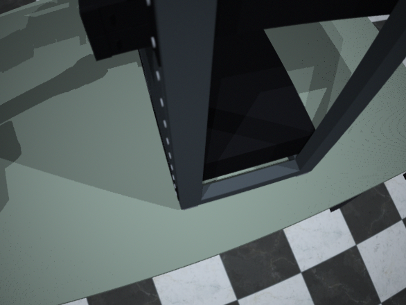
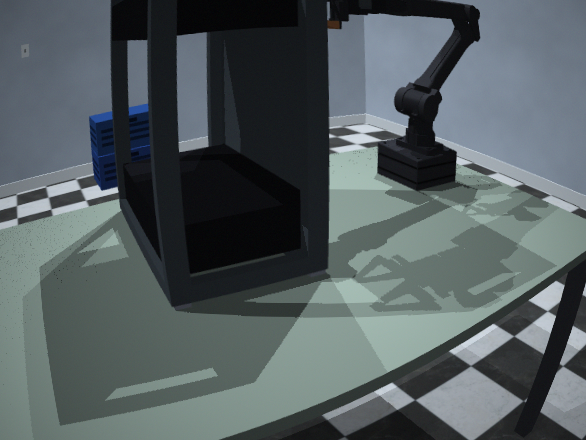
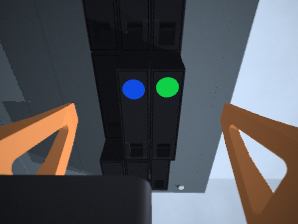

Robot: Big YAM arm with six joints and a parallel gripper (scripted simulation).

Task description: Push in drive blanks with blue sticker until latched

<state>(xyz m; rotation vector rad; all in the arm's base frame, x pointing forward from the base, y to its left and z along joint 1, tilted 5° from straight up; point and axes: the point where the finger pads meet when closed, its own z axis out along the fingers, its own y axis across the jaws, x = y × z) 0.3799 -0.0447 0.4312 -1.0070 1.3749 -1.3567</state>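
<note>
The dark rack point(image 2: 220, 150) stands on the green table, seen from its back and side in the exterior view and from close by its post in the top view point(image 1: 183, 104). In the wrist view its front shows a drive blank with a blue sticker point(image 3: 133, 89) and, right of it, a drive blank with a green sticker point(image 3: 167, 87). More dark blanks sit above and below them. My gripper point(image 3: 149, 111) is open and empty, its orange fingers spread wide, a short way in front of these two blanks. In the exterior view only an orange fingertip point(image 2: 334, 23) shows beside the rack's top.
The arm's base point(image 2: 417, 162) sits on the table's far right. Blue crates point(image 2: 117, 145) stand on the floor behind the rack. The table's curved front edge point(image 1: 242, 242) is close to the rack's foot. A table leg point(image 2: 555, 350) stands at the right.
</note>
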